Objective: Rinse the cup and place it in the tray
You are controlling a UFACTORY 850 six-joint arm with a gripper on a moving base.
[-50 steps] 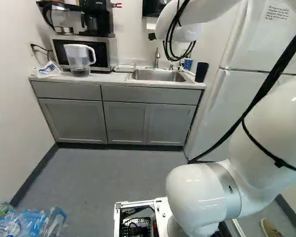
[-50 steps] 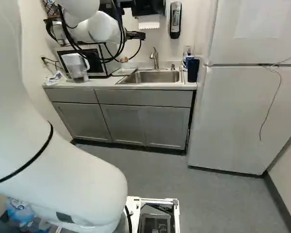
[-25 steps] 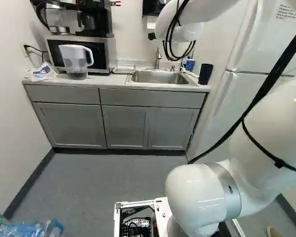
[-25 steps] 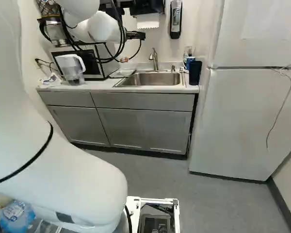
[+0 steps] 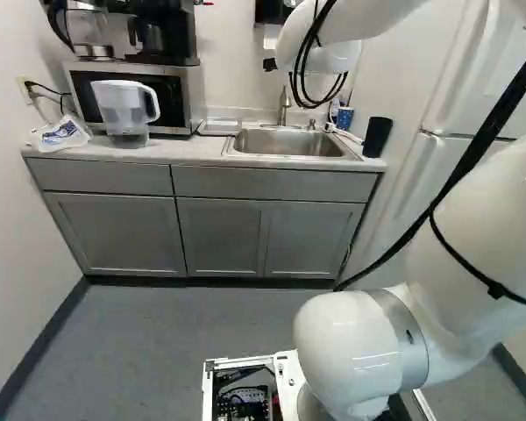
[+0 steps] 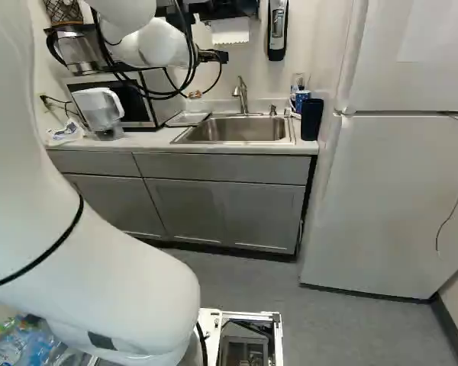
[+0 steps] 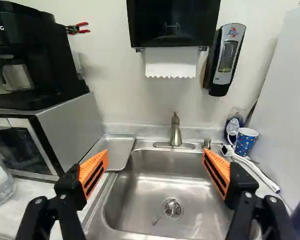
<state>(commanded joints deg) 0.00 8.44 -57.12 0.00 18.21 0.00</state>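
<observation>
My gripper's black end part (image 6: 214, 56) shows beyond the white arm in the right base view, facing the counter. In the wrist view the gripper (image 7: 154, 172) stands wide open, nothing between its orange pads, with the steel sink (image 7: 140, 200) ahead. A blue patterned cup (image 7: 245, 142) with a white rim and handle stands at the sink's back corner, on the fridge side; the left base view shows this cup (image 5: 344, 117) too. The shallow grey tray (image 7: 121, 150) lies between sink and microwave. The faucet (image 7: 176, 131) rises behind the basin.
A dark tumbler (image 6: 311, 119) stands beside the sink, near the fridge (image 6: 397, 191). White-handled brushes (image 7: 255, 172) lie close to the cup. A pitcher (image 5: 125, 110) stands before the microwave (image 5: 188, 96). Cabinets (image 5: 219, 232) close off the front below the counter.
The base has moved closer to the counter, turning slightly, so the sink, cabinets and fridge appear larger and shifted. The arm has kept its pose over the base joint.
</observation>
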